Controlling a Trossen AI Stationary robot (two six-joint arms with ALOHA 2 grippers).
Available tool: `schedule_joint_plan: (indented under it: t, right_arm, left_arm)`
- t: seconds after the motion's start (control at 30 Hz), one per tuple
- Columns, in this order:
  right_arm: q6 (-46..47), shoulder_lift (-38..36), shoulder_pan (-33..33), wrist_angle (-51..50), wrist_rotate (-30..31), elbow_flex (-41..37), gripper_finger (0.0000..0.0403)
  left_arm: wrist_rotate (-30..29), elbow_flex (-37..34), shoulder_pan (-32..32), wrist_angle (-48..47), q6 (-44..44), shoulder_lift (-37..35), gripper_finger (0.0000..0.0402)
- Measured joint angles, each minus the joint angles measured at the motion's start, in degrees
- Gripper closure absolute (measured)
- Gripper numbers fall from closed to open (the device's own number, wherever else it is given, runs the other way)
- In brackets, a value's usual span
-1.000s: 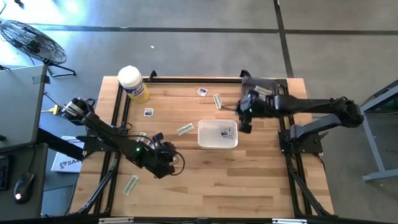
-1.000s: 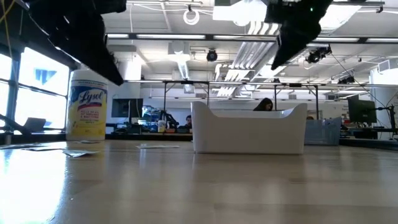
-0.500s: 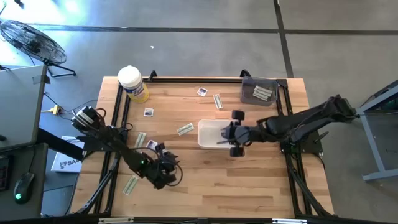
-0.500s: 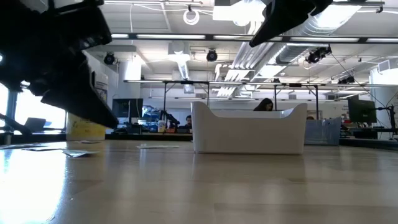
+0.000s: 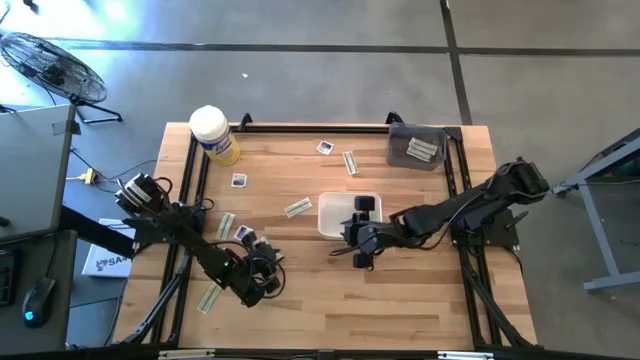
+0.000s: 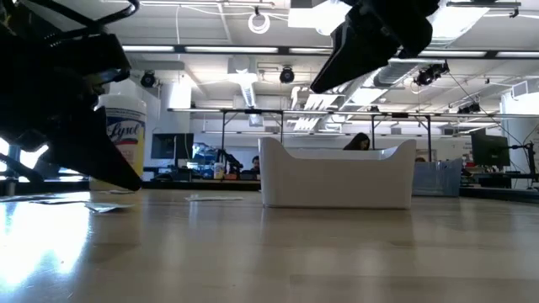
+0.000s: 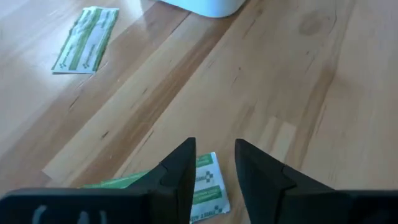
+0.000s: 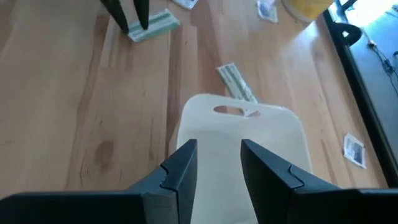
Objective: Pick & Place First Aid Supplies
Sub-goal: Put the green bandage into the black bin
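On the left of the table (image 5: 330, 290), the left hand (image 7: 212, 163) is low over a narrow green-printed strip packet (image 7: 202, 190); its fingers stand slightly parted and empty, one to each side of the packet's end, which suggests a grasp being lined up rather than made. Another strip (image 5: 210, 297) lies just beside the table's left rail, a further strip (image 5: 226, 224) and a square packet (image 5: 243, 233) lie a little behind the hand, and the yellow canister (image 5: 214, 135) stands at the far-left corner, well apart from the work. Toward the centre, a loose strip (image 5: 297, 208) rests just beside the white tray (image 5: 331, 218), which serves as the collecting place; a small square packet (image 5: 238, 181), another square (image 5: 325, 147) and a strip (image 5: 350, 162) remain scattered behind it. The right hand (image 8: 216, 163) hovers at the tray's near edge, fingers moderately parted and holding nothing, so it appears to be clear of a drop point. What lies inside the tray cannot be fully told, as this hand covers its right part from above. At the far-right corner a grey bin (image 5: 417, 148) holds more packets. Nothing blocks the left hand's path to the tray except the right hand beside it.
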Motion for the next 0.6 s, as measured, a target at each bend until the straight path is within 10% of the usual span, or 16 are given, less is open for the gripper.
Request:
schedule_joint_plan:
  t: [0.33,0.6]
  right_arm:
    - [-0.1,0.7,0.4,1.8,0.1,0.0,0.0285]
    - [-0.1,0.7,0.6,2.0,-0.6,0.0,0.0286]
  left_arm:
    - [-0.3,0.0,0.0,1.6,-0.6,4.5,0.0215]
    - [-0.7,0.2,-0.1,2.7,-2.5,7.1,0.0272]
